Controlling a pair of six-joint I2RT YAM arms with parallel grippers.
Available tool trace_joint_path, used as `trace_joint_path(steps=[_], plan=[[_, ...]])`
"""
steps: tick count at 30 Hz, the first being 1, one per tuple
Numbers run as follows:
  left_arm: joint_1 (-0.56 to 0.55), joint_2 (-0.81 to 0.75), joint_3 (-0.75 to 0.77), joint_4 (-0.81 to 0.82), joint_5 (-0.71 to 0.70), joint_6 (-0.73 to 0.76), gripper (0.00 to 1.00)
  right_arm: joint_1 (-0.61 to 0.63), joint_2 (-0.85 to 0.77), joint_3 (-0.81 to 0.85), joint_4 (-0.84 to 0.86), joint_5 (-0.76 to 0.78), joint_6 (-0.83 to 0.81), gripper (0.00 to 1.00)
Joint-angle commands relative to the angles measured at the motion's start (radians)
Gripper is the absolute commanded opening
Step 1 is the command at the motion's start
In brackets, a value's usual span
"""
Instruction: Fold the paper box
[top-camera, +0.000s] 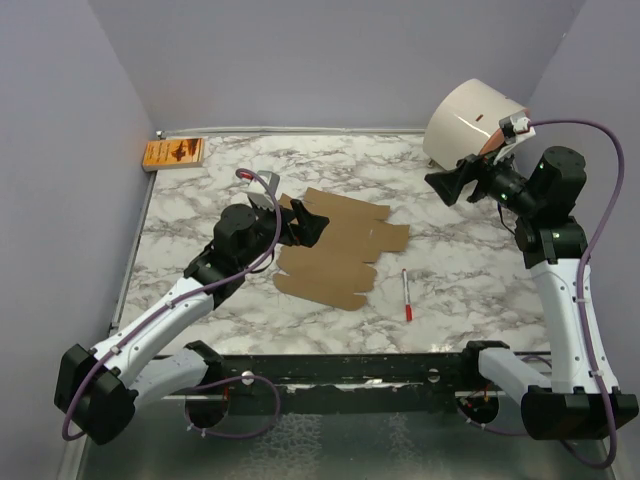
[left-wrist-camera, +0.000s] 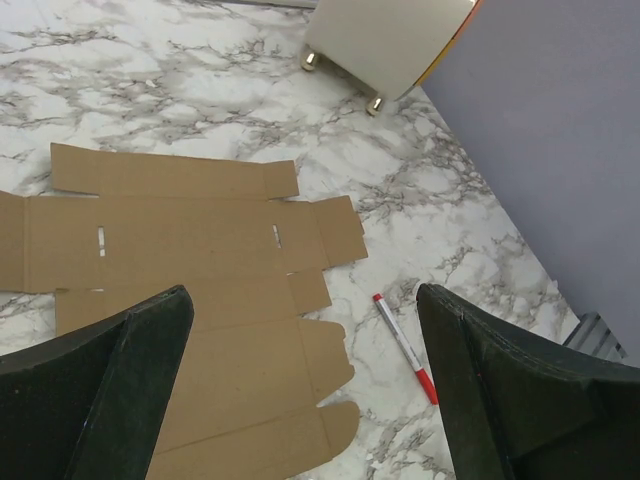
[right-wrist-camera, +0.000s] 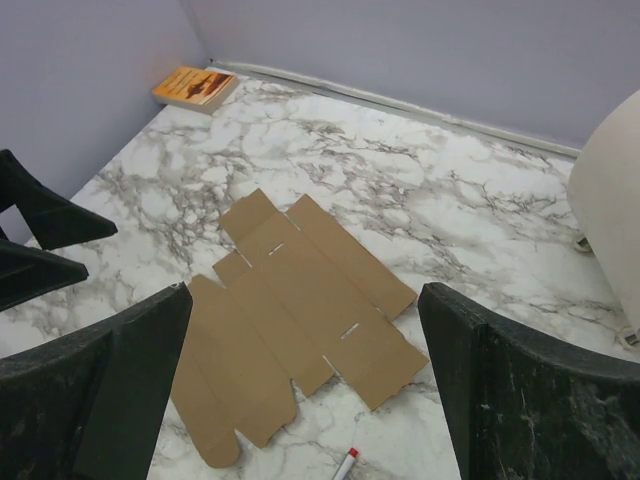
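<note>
Lying flat and unfolded on the marbled surface (top-camera: 470, 275), the paper box (top-camera: 340, 250) is a brown notched sheet with its creases, slots and rounded tabs facing up. It sits directly under and ahead of the left tool (top-camera: 312, 225). That tool stands over the sheet's nearer edge, and its own camera shows cardboard filling the gap between its two dark fingers (left-wrist-camera: 120, 370). The left tool's jaws are spread wide with nothing gripped between them. No fingertip touches the cardboard. The right tool (top-camera: 445, 185) is raised off the surface and well apart from the sheet, with its opening turned toward it. Its jaws are also spread wide and empty, and the sheet shows below and ahead of them in its wrist view. A white cylinder (top-camera: 470, 120) lies on its side just behind the right tool, against the far corner. A red-capped pen (top-camera: 406, 295) lies on the surface just past the sheet's tabbed end, between the two tools and touching neither. A small orange book (top-camera: 174, 152) rests in the far corner beyond the left tool, well apart from everything else.
</note>
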Motion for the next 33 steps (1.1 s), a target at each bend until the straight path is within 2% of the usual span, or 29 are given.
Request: trace_joint_path(steps=[1, 15, 18, 21, 23, 27, 33], plan=[[0.005, -0.012, 0.037, 0.000, -0.023, 0.022, 0.99, -0.008, -0.002, 0.026, -0.014, 0.022, -0.017, 0.99], [0.004, -0.014, 0.027, -0.031, -0.051, 0.055, 0.99, -0.008, -0.005, -0.007, 0.006, -0.039, -0.030, 0.99], [0.006, -0.009, 0.017, -0.042, -0.076, 0.102, 0.99, -0.008, -0.009, -0.056, 0.031, -0.180, -0.108, 0.99], [0.023, 0.004, 0.001, -0.093, -0.188, 0.185, 0.99, -0.006, -0.005, -0.128, 0.045, -0.370, -0.235, 0.99], [0.084, 0.020, -0.019, -0.122, -0.217, 0.201, 0.99, -0.006, 0.009, -0.164, 0.028, -0.397, -0.297, 0.99], [0.283, 0.030, -0.105, -0.064, -0.035, 0.129, 0.99, -0.006, 0.071, -0.201, -0.003, -0.430, -0.327, 0.99], [0.389, 0.115, -0.172, 0.067, 0.135, 0.017, 0.98, -0.006, 0.157, -0.296, 0.102, -0.619, -0.325, 0.99]])
